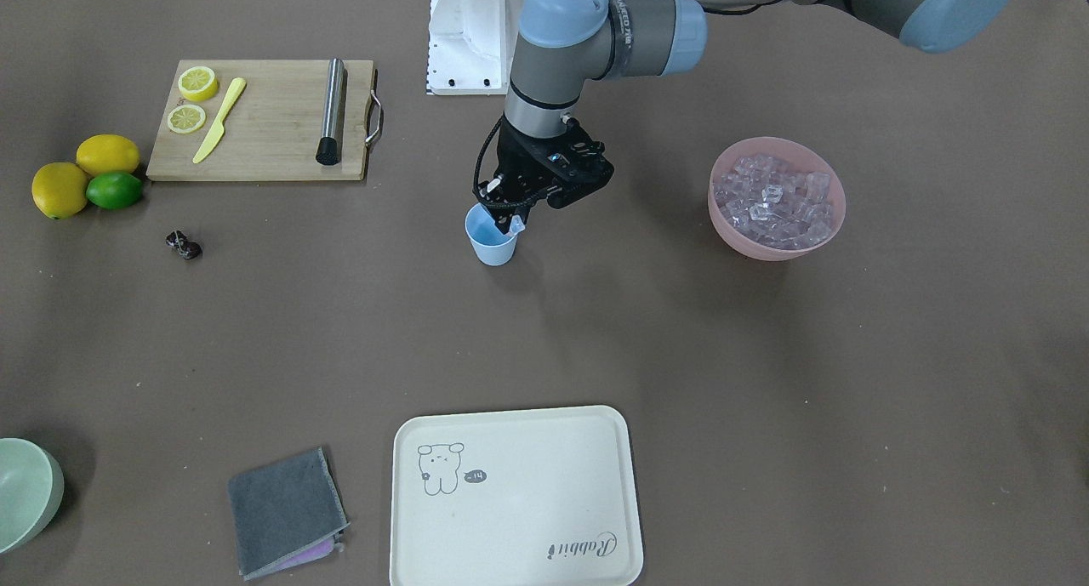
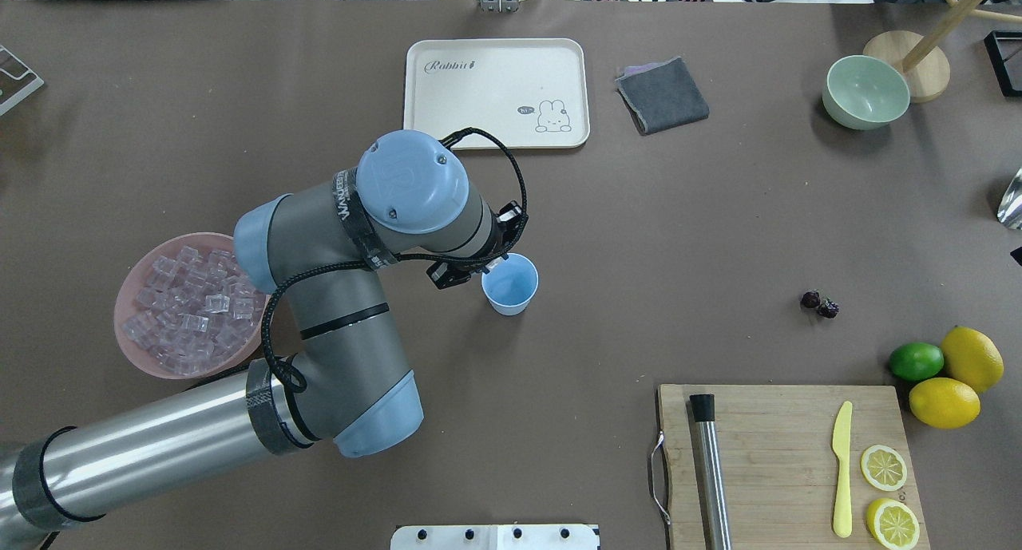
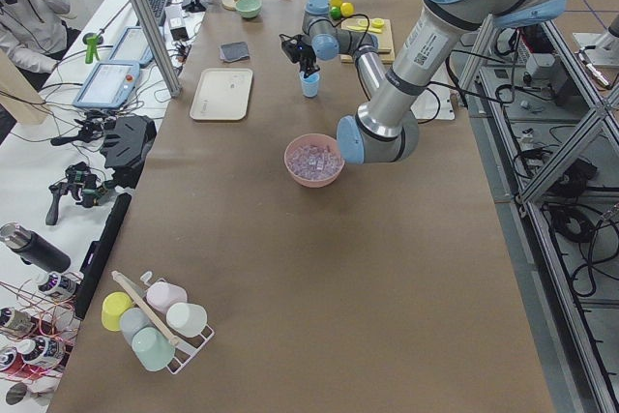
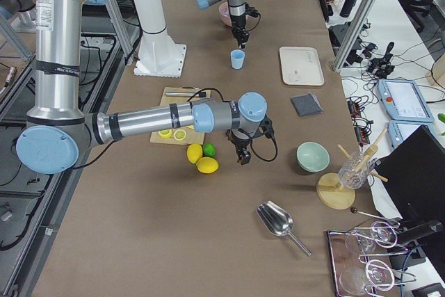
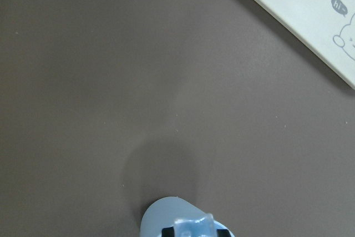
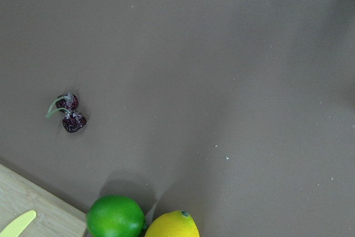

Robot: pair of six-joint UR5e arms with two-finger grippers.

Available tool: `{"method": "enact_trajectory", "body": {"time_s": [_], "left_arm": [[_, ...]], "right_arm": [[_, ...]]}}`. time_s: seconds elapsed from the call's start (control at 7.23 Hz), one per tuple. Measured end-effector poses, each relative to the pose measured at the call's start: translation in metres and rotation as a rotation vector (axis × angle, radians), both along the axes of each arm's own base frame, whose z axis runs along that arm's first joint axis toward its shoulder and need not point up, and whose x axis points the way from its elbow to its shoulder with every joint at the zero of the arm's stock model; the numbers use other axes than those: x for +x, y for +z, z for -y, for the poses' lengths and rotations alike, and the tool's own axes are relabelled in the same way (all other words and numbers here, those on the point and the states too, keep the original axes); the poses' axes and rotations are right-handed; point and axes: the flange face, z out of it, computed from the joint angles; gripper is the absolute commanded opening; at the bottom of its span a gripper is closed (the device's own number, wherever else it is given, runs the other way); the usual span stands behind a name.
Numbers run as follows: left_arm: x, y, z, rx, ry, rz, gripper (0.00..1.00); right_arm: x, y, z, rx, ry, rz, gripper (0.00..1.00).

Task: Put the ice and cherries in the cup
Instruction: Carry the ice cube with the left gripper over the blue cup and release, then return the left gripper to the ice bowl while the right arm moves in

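Observation:
The pale blue cup [image 1: 492, 239] stands upright mid-table, also in the overhead view [image 2: 511, 286]. My left gripper [image 1: 513, 219] hangs over the cup's rim, shut on one clear ice cube [image 1: 515, 224]; the cube shows at the bottom of the left wrist view [image 5: 194, 227] above the cup [image 5: 161, 217]. More ice [image 1: 772, 199] fills the pink bowl [image 1: 778, 247]. The dark cherries [image 1: 184, 244] lie on the table, and show in the right wrist view [image 6: 69, 114]. My right gripper [image 4: 243, 156] hovers near the lemons; I cannot tell whether it is open or shut.
A wooden cutting board [image 1: 264, 135] holds lemon slices, a yellow knife and a steel rod. Two lemons and a lime [image 1: 114, 190] lie beside it. A cream tray [image 1: 510, 450], a grey cloth [image 1: 285, 509] and a pale green bowl [image 1: 25, 492] sit on the operators' side.

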Motion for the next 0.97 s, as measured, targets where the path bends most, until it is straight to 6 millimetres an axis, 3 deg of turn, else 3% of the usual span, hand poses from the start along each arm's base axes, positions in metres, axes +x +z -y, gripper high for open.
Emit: {"method": "enact_trajectory", "body": {"time_s": [0.14,0.28,0.41,0.69,0.97], "left_arm": [[0.005,-0.003,-0.006,0.001,0.015,-0.006,0.24],[0.010,-0.007,-0.013,0.001,0.031,-0.012,0.77],[0.012,-0.009,-0.017,0.006,0.042,-0.015,0.87],[0.010,-0.010,-0.015,0.042,0.065,-0.012,0.88],[-0.018,-0.014,0.003,0.073,0.112,-0.029,0.87]], "right_arm": [[-0.002,0.000,0.000,-0.002,-0.001,0.000,1.00],[-0.002,-0.001,0.000,-0.003,-0.002,0.000,1.00],[-0.003,-0.001,0.000,-0.003,-0.004,0.001,1.00],[-0.009,-0.009,0.001,0.020,-0.009,0.007,1.00],[-0.024,-0.022,0.002,0.035,0.024,0.023,1.00]]}}
